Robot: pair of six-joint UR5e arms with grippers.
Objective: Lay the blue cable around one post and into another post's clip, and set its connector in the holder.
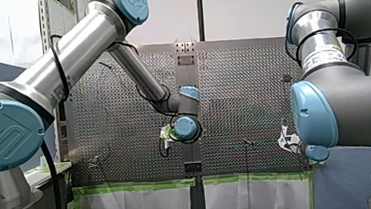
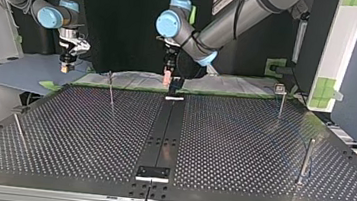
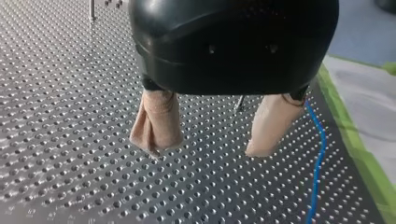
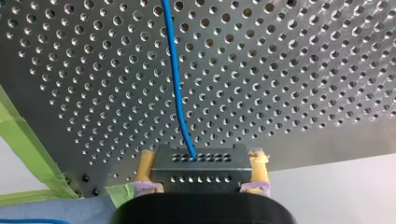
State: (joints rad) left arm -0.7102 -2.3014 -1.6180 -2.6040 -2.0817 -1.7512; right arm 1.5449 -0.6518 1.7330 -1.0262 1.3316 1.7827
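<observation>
In the right wrist view my right gripper [image 4: 201,156] is shut on a dark metal connector [image 4: 201,175] with rows of small holes, held between yellow pads [image 4: 145,163]. The blue cable [image 4: 176,79] runs from the connector out over the perforated table. At the top view's left, this gripper [image 2: 64,64] hangs beyond the table's far corner. My left gripper [image 3: 204,149] stands open just above the table, with nothing between its beige pads [image 3: 156,123]. A stretch of blue cable [image 3: 316,172] lies beside one pad. In the top view it [image 2: 167,79] is at the far middle edge.
Posts stand on the table: a thin one [image 2: 111,89], one with a clip top [image 2: 281,95], a thick one [image 2: 306,159] and a leaning thin one [image 2: 18,129]. A black bracket [image 2: 154,172] sits on the centre strip. Green tape [image 3: 355,140] lines the table edge.
</observation>
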